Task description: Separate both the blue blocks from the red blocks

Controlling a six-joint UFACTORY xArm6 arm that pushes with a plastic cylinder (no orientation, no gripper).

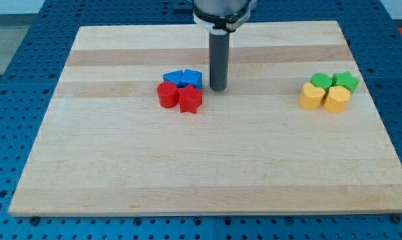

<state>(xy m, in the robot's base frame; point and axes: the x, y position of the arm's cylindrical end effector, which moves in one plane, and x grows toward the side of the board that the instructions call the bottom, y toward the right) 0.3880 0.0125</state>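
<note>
Two blue blocks sit side by side left of the board's middle: a blue triangle-like block [173, 77] and a blue cube-like block [192, 78]. Touching them just below are a red cylinder [167, 95] and a red star-shaped block [190, 99]. The four form one tight cluster. My tip [218, 89] is the lower end of the dark rod, standing just to the right of the blue cube-like block, very close to it; I cannot tell if it touches.
At the view's right is a second cluster: a green block [321, 82], a green star-shaped block [346, 81], a yellow block [311, 96] and a yellow heart-like block [336, 99]. The wooden board [201, 167] lies on a blue perforated table.
</note>
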